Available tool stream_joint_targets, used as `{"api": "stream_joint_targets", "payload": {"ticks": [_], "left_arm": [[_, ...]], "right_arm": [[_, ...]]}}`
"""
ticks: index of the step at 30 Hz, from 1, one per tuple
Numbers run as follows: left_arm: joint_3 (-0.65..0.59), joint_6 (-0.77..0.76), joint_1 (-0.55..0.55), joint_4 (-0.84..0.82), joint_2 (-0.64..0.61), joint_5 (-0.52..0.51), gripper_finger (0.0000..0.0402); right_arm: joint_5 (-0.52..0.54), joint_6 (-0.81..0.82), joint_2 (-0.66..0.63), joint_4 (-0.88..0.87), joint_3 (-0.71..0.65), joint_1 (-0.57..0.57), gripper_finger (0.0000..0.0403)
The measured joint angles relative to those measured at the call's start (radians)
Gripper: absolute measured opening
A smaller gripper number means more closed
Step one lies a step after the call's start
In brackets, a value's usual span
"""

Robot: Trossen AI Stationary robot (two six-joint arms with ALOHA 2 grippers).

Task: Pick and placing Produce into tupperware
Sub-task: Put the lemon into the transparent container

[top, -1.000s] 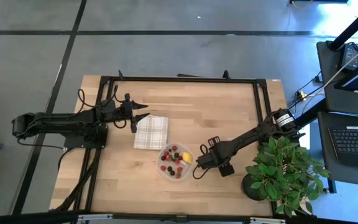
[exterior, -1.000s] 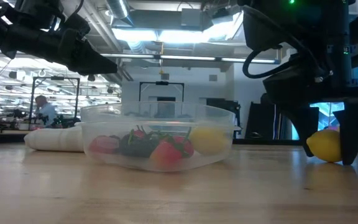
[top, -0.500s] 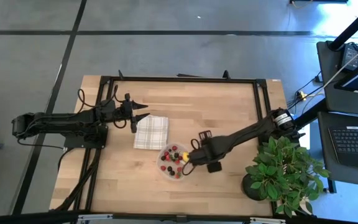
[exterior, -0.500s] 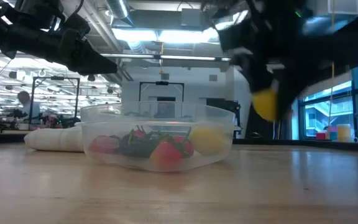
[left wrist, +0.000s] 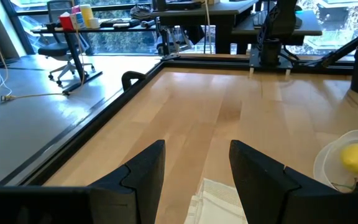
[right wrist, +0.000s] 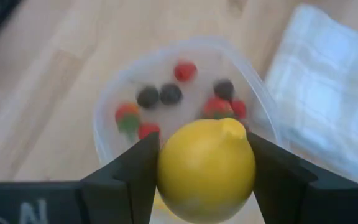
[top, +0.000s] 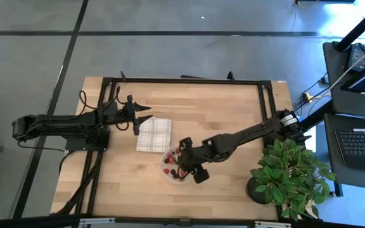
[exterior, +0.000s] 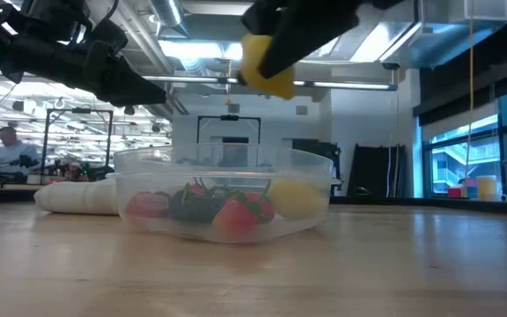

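While the right hand (right wrist: pixel 207 171) hangs over the tupperware (top: pixel 177 166) near the table's (top: pixel 233 107) front edge, it grips a lemon (right wrist: pixel 206 169) by its middle, one dark finger on each flank, the fruit clear above the rim in the low view. Firm, rounded and smooth-skinned, the lemon looks light but liable to roll or squirt out of a pinch, so a hold across its widest part, as here, seems the safest; the small berries (right wrist: pixel 166 99) below appear soft and would likely bruise under pressure. The clear container looks thin, stiff and light, apt to skid if nudged, and is best taken by its rim. Counted now: two lemons, one in the grip and a second lemon (exterior: pixel 296 197) already lying inside the container; roughly eight berries, red and dark, on its floor, though some are hidden behind the held fruit; one container; one folded checked cloth (top: pixel 154 135) just beside it; one potted plant (top: pixel 290 174) at the table's right corner. The left hand (left wrist: pixel 196 165) waits well apart, above the table beyond the cloth, its fingers spread and holding nothing.
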Motion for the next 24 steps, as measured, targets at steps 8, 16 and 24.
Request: {"api": "stream_joint_targets", "payload": {"ticks": [8, 16, 24], "left_arm": [[0.000, 0.000, 0.000, 0.000, 0.000, 0.000, 0.0173], [0.000, 0.000, 0.000, 0.000, 0.000, 0.000, 0.0173], [0.000, 0.000, 0.000, 0.000, 0.000, 0.000, 0.0173]], "right_arm": [[-0.092, -0.017, 0.000, 0.279, -0.164, -0.028, 0.0219], [-0.129, -0.015, 0.000, 0.497, -0.309, -0.046, 0.0211], [-0.136, 0.015, 0.000, 0.594, -0.392, -0.054, 0.0219]]}}
